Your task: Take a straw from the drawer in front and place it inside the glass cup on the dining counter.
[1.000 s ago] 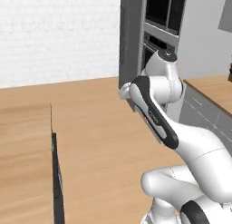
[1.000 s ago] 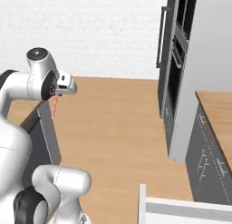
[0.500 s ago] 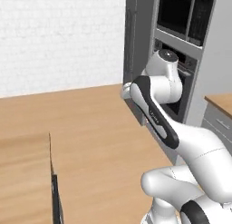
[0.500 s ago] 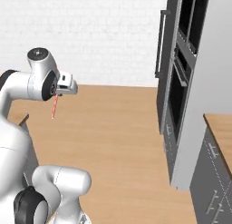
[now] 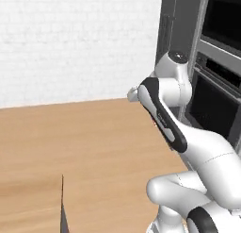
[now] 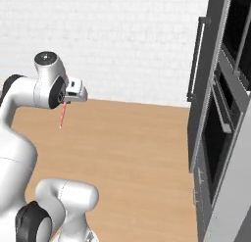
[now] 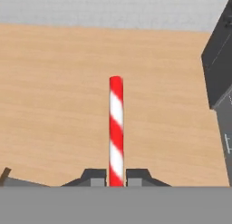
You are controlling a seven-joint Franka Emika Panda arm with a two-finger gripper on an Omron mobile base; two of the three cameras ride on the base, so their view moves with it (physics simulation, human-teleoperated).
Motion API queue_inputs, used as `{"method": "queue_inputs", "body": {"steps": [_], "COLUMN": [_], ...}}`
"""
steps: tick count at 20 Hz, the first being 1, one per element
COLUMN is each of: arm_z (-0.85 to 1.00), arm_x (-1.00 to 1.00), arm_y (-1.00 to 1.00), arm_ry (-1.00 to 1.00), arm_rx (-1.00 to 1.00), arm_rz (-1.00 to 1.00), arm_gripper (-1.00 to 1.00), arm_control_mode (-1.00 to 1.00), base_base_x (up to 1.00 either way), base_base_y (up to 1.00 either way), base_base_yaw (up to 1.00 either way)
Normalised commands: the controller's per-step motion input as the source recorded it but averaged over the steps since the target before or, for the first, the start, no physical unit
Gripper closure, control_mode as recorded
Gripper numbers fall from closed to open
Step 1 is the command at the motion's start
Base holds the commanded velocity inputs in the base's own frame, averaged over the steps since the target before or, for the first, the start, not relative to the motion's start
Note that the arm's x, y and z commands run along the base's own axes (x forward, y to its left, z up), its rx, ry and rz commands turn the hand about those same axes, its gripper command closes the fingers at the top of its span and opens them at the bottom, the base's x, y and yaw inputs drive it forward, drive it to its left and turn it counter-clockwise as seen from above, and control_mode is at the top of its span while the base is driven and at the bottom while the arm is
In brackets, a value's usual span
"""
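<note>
gripper clamped on thin red-and-white striped straw | straw hanging down over light wood floor | tall dark cabinet at right

The white arm's gripper hangs over light wood flooring, a thin red-and-white striped straw pointing down from it (nearly upright). Tall dark cabinets with a bar handle stand at right.
</note>
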Motion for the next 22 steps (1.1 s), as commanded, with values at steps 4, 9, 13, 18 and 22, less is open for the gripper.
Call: {"method": "queue_inputs", "body": {"steps": [4, 9, 13, 18, 22], "arm_z": [0.0, 0.0, 0.0, 0.0, 0.0], "arm_x": [0.0, 0.0, 0.0, 0.0, 0.0], "arm_y": [0.0, 0.0, 0.0, 0.0, 0.0], "arm_ry": [0.0, 0.0, 0.0, 0.0, 0.0], "arm_rx": [0.0, 0.0, 0.0, 0.0, 0.0], "arm_rz": [0.0, 0.0, 0.0, 0.0, 0.0], "arm_gripper": [1.0, 1.0, 1.0, 1.0, 1.0], "arm_control_mode": [1.0, 1.0, 1.0, 1.0, 1.0], "base_base_x": [1.0, 1.0, 1.0, 1.0, 1.0], "base_base_y": [-0.01, 0.0, -0.07, -0.14, -0.12], "base_base_yaw": [0.53, 0.63, 0.65, 0.69, 0.71]}}
